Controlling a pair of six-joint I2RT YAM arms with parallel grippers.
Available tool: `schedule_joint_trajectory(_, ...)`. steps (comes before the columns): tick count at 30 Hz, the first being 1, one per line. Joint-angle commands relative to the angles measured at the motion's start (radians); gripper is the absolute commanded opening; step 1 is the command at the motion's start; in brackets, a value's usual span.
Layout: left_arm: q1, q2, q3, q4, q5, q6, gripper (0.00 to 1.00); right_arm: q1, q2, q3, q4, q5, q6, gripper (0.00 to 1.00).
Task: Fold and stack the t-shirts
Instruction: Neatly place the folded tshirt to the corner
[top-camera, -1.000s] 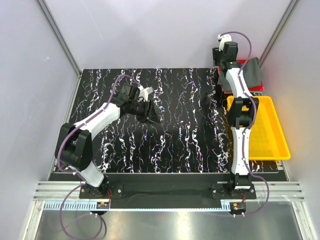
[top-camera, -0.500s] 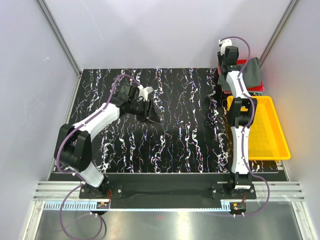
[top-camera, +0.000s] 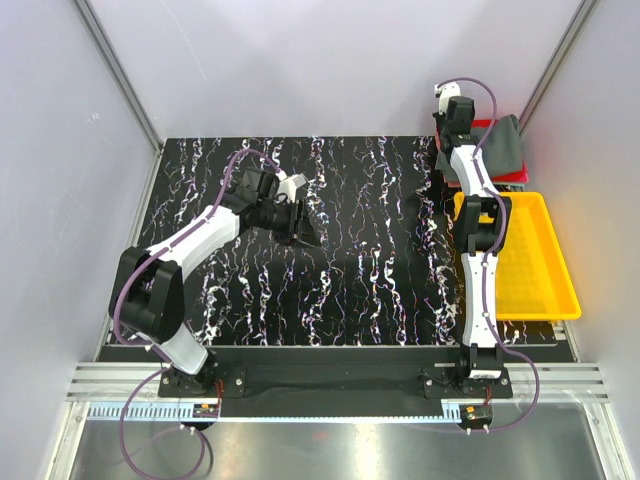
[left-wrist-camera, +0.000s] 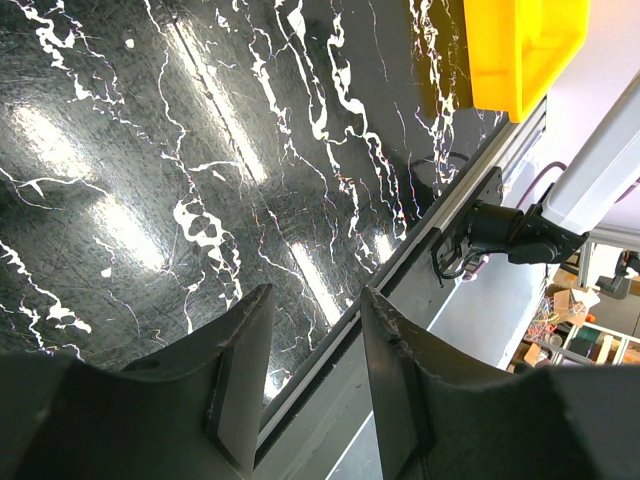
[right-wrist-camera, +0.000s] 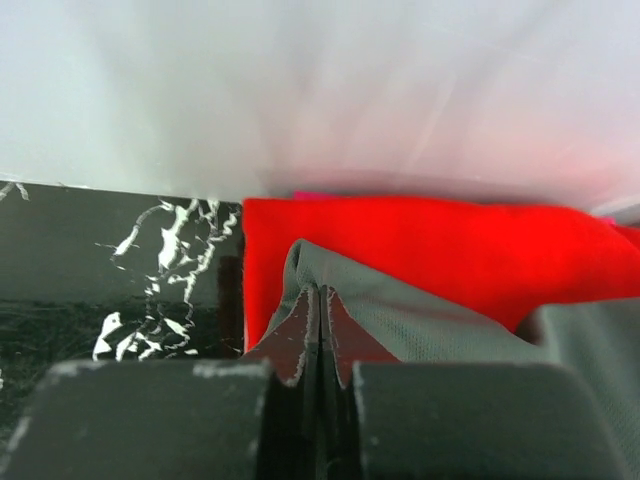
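A grey t-shirt (top-camera: 505, 140) lies crumpled at the table's back right corner, on top of something red (top-camera: 516, 176). In the right wrist view the grey t-shirt (right-wrist-camera: 440, 310) rests on the red surface (right-wrist-camera: 420, 245); I cannot tell whether that is cloth or a bin. My right gripper (right-wrist-camera: 320, 292) is shut, and a raised fold of the grey shirt's edge is pinched between its tips. From above, the right gripper (top-camera: 458, 118) reaches over that corner. My left gripper (top-camera: 305, 235) hovers over the table's middle left. The left gripper (left-wrist-camera: 315, 300) is open with nothing between its fingers.
A yellow tray (top-camera: 545, 285) sits along the right edge of the black marbled table (top-camera: 370, 270), just in front of the shirts. The same yellow tray (left-wrist-camera: 520, 45) shows at the top of the left wrist view. White walls close in the back and sides.
My right gripper has closed on the grey shirt's edge, after moving slightly down. The left arm has not moved.
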Motion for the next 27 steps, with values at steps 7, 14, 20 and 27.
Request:
schedule_joint_trajectory(7, -0.005, 0.008, 0.007, 0.015, 0.016, 0.004, 0.45, 0.003, -0.068, -0.014, 0.116, -0.135, 0.018, 0.0)
schedule_joint_trajectory(14, -0.003, 0.01, 0.007, 0.011, 0.016, 0.007, 0.45, 0.005, -0.066, -0.045, 0.107, -0.15, 0.015, 0.02)
schedule_joint_trajectory(20, -0.005, 0.01, 0.005, 0.015, 0.016, 0.004, 0.44, 0.005, -0.094, -0.059, 0.133, -0.098, 0.02, 0.34)
schedule_joint_trajectory(27, -0.009, 0.004, 0.001, 0.017, 0.011, 0.004, 0.45, -0.057, -0.233, -0.144, 0.167, -0.017, 0.072, 0.62)
